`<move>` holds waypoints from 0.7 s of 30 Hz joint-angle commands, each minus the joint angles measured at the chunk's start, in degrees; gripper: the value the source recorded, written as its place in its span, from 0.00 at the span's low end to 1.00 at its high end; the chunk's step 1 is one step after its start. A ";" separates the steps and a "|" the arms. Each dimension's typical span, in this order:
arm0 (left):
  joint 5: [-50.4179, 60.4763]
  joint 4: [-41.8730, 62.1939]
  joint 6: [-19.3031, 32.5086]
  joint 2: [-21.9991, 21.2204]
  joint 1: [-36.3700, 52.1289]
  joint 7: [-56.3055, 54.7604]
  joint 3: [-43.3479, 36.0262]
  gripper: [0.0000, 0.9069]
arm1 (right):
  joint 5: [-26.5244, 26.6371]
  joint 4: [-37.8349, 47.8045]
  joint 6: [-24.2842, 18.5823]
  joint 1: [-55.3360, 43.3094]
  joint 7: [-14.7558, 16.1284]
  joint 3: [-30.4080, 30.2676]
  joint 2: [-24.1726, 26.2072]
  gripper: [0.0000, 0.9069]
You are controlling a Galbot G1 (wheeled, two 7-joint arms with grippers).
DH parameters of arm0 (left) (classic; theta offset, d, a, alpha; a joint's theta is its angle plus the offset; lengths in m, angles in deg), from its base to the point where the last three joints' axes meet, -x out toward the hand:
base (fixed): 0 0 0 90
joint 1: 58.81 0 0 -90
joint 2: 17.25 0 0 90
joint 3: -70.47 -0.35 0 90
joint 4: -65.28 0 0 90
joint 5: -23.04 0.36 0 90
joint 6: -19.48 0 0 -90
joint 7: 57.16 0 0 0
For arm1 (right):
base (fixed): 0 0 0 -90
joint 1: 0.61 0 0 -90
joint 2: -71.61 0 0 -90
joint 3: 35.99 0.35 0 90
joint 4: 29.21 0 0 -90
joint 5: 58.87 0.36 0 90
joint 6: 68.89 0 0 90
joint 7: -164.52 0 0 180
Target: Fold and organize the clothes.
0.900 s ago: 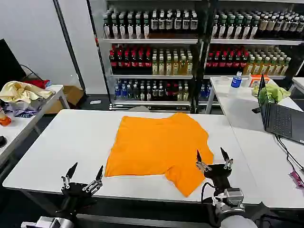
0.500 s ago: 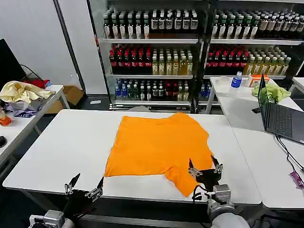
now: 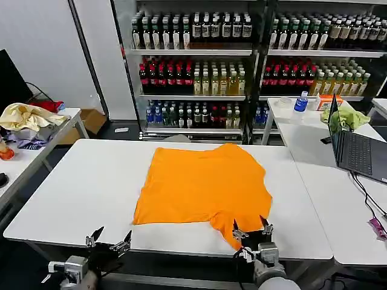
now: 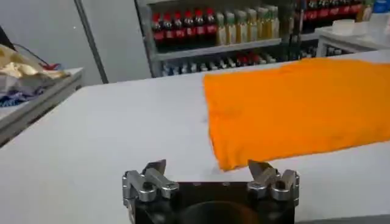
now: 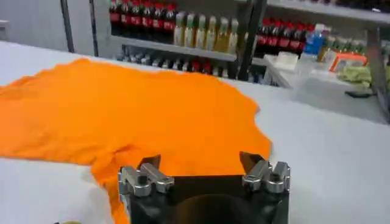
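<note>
With the bright orange cotton T-shirt point(image 3: 204, 187) spread flat mid-table, the right gripper point(image 3: 248, 231), fingers wide, hangs at its nearest sleeve, the left gripper point(image 3: 109, 239), also wide, off its near-left corner; a shallow pinch could bunch the sleeve.

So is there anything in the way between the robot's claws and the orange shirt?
No, nothing visible is in the way. The right gripper is open right at the near sleeve of the orange T-shirt. The left gripper is open at the table's near edge, with just bare tabletop between it and the shirt.
</note>
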 commanded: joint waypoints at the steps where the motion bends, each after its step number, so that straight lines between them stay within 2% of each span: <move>1: -4.24 7.28 -2.03 0.63 8.92 -1.03 -3.68 1.00 | 0.61 1.57 0.55 -0.03 -0.76 -0.58 -0.67 1.00; 11: -4.49 11.06 -2.02 0.38 14.92 -1.81 -7.80 1.00 | 1.46 3.40 0.55 0.04 -1.11 -1.05 -1.69 1.00; 21: -4.52 14.55 -2.07 -0.16 17.34 -1.85 -10.62 1.00 | 1.42 4.05 0.59 0.27 -1.53 -1.46 -2.31 1.00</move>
